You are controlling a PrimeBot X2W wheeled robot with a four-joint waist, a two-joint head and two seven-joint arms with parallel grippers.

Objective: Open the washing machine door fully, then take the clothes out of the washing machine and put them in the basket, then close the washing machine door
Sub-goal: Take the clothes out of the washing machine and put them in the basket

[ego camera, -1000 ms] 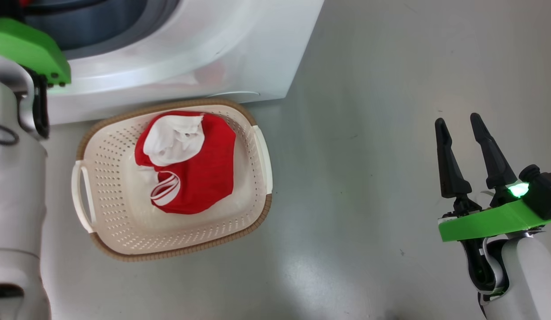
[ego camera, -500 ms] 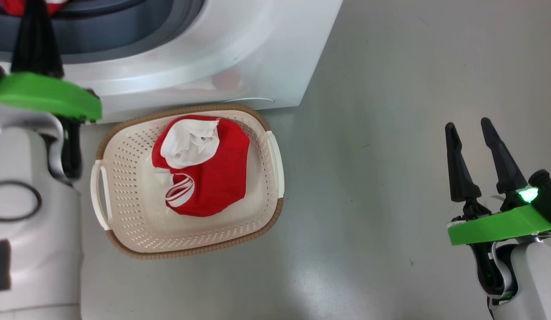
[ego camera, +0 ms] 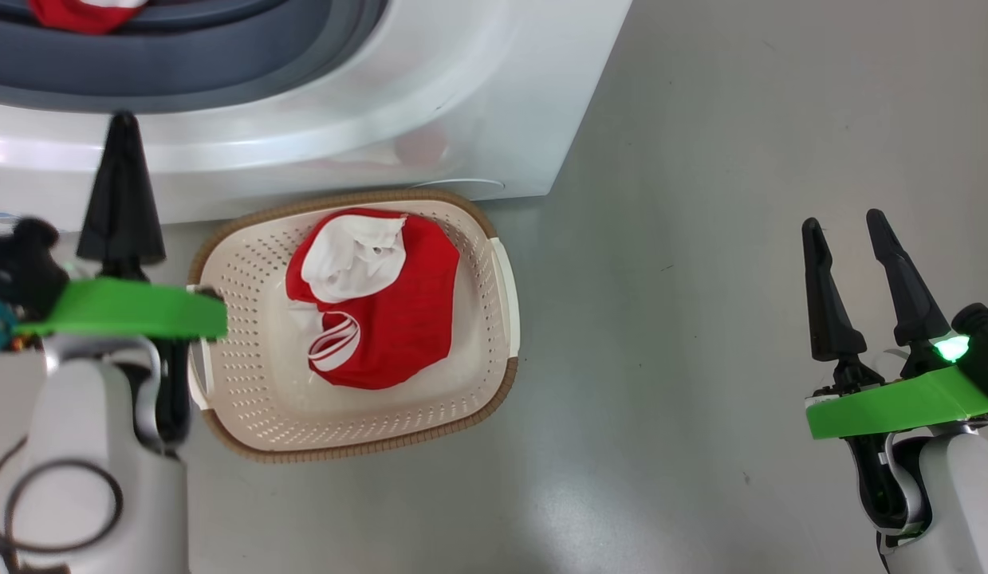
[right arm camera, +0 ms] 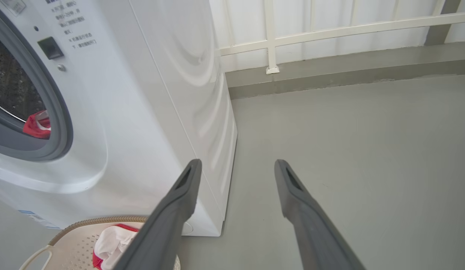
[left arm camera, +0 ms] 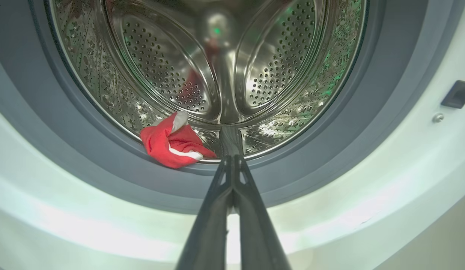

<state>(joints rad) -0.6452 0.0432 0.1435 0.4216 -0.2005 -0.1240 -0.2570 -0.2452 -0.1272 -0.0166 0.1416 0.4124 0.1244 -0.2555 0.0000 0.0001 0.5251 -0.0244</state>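
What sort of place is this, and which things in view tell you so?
Probably a laundry corner, perhaps on a balcony: a white washing machine, a basket holding red clothes on the grey floor, and a white railing behind.

Glossy perforated steel drum [left arm camera: 224, 67], soft red clothes [ego camera: 382, 311], perforated plastic basket [ego camera: 246, 375].

Smooth grey floor [right arm camera: 348, 131], low grey kerb [right arm camera: 330, 75] along its far edge, white railing [right arm camera: 270, 37] above, perhaps pale sheeting [right arm camera: 330, 15] behind

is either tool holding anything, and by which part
Nothing is held. The left tool is shut empty, short of the red and white fabric garment at the perforated steel drum's lip; the right tool is open.
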